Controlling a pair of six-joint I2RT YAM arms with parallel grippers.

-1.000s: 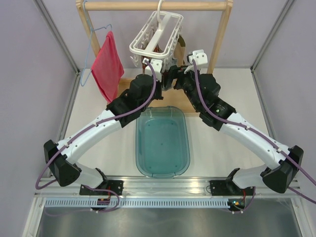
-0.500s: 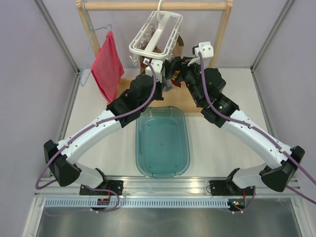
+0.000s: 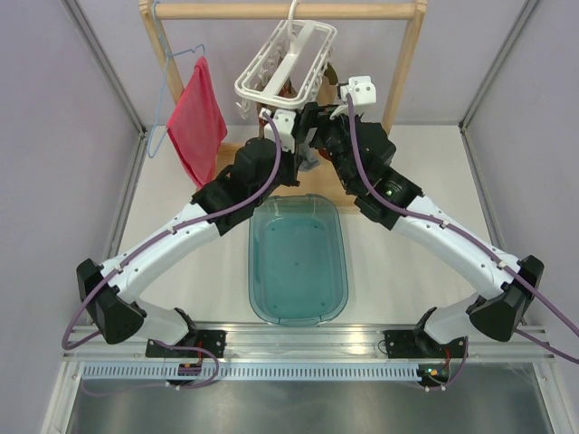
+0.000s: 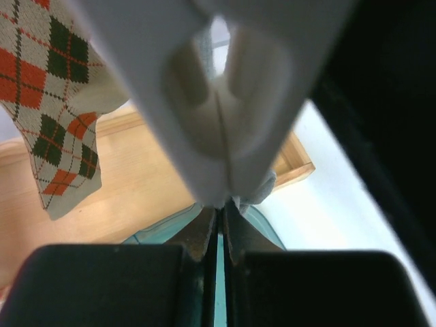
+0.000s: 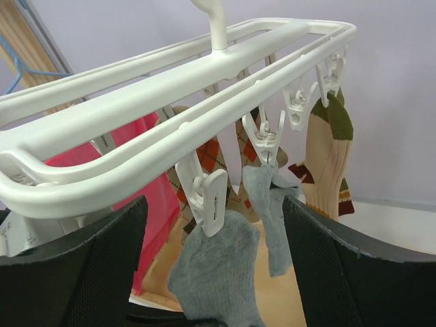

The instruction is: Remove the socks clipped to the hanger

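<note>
The left gripper (image 4: pixel 218 235) shows only a thin slit between its two pads, which almost meet directly under the tip of a white clip (image 4: pixel 225 116) that fills its wrist view. A scrap of grey fabric shows just behind the clip's tip, but whether the pads pinch any of it cannot be told. To the left of that clip an argyle sock (image 4: pixel 58 102) in cream, red and dark green diamonds hangs free above the wooden base (image 4: pixel 129 197).

The right gripper (image 5: pixel 214 204) stands wide, its dark fingers (image 5: pixel 88 266) spread to either side of two grey socks (image 5: pixel 211 279) and touching neither. Each grey sock hangs from its own clip on the near rail of the hanger (image 5: pixel 170 102). Behind them other argyle socks (image 5: pixel 212 158) are clipped, and towards the far end hangs a beige sock (image 5: pixel 327 157) with an olive cuff and red stripes.

From above, both arms reach up under the hanger, which hangs tilted by its hook from the wooden rail (image 3: pixel 280 11). A red-pink cloth (image 3: pixel 194 117) on a blue wire hanger (image 3: pixel 166 90) hangs on the same rail, well to the left. A teal tub (image 3: pixel 262 271) sits on the table (image 3: pixel 407 271) between the arms
</note>
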